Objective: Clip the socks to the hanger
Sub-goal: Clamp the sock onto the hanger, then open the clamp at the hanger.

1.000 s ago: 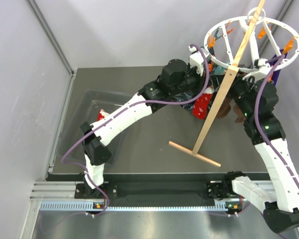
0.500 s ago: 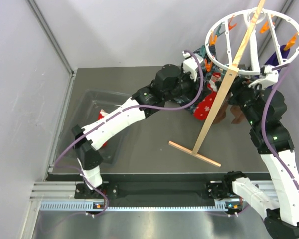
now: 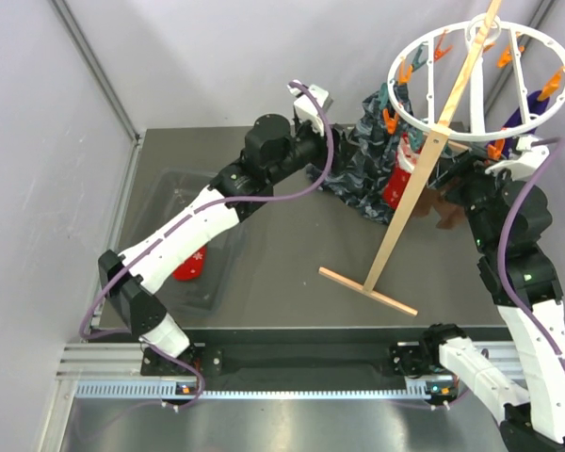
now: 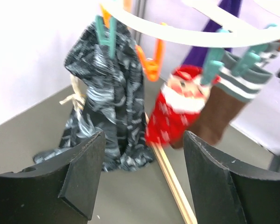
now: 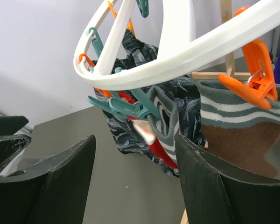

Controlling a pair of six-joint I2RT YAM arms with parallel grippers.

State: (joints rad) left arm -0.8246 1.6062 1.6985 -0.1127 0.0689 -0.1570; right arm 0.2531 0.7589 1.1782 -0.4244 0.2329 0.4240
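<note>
With left gripper [image 4: 142,182] and right gripper [image 5: 135,186] spread empty, the right, under the hanger [image 5: 200,51], could snag the brown sock [image 5: 242,144] loose.

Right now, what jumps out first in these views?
The big white ring hanger on its slanted wooden pole, far right, with a dark patterned cloth, a red sock and a brown sock hanging under it. A loose red sock lies in the clear bin at left.

Blurred red sock [image 4: 177,116]; hanger [image 4: 177,33] ring partly beyond the top edge.
</note>
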